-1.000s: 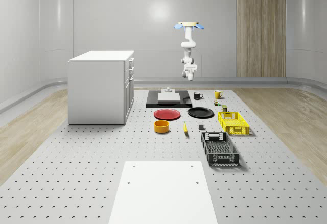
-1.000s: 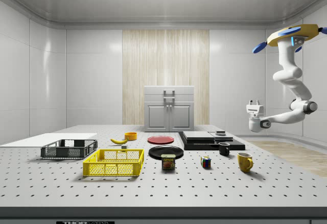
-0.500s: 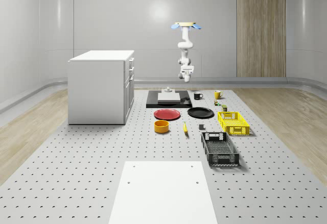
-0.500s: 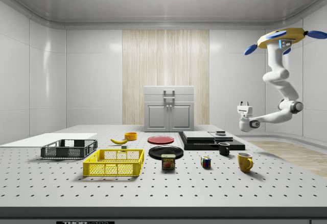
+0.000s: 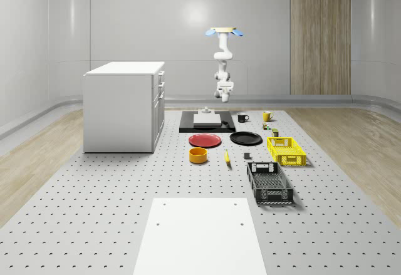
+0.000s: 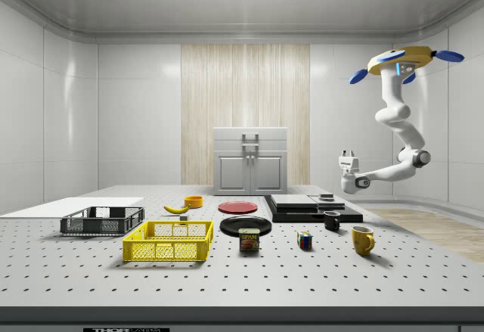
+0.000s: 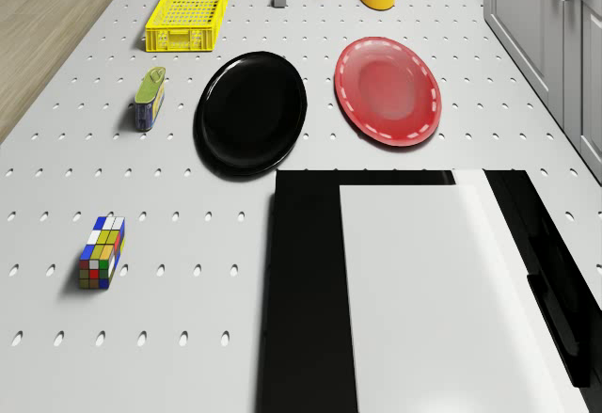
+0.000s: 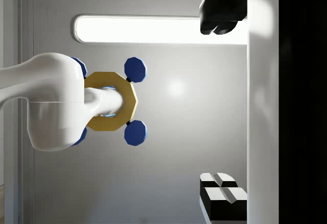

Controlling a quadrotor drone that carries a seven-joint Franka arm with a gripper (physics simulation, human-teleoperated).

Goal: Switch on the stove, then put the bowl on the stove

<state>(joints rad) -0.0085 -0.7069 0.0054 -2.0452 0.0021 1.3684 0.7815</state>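
Overhead, finds the drone (image 5: 224, 32) hovering past the stove's (image 5: 207, 123) far end, yellow bowl (image 5: 198, 155) on the table near the red plate (image 5: 205, 140). Sideways, sees the gripper (image 6: 348, 158) in the air beside the stove. From the drone, looks down on stove and bowl, well apart. From the wrist, sees fingers (image 8: 220, 17) wide apart, holding nothing.

Simulated robotics test lab, not a real kitchen: bare grey panelled walls, 1 wood-slat panel (image 6: 245, 113), ceiling light strip, and a perforated optical-breadboard table (image 5: 94, 206). Kitchen props sit below the hovering drone (image 6: 399, 61): stove (image 5: 207, 123), white cabinet (image 5: 124, 106), plates, crates.
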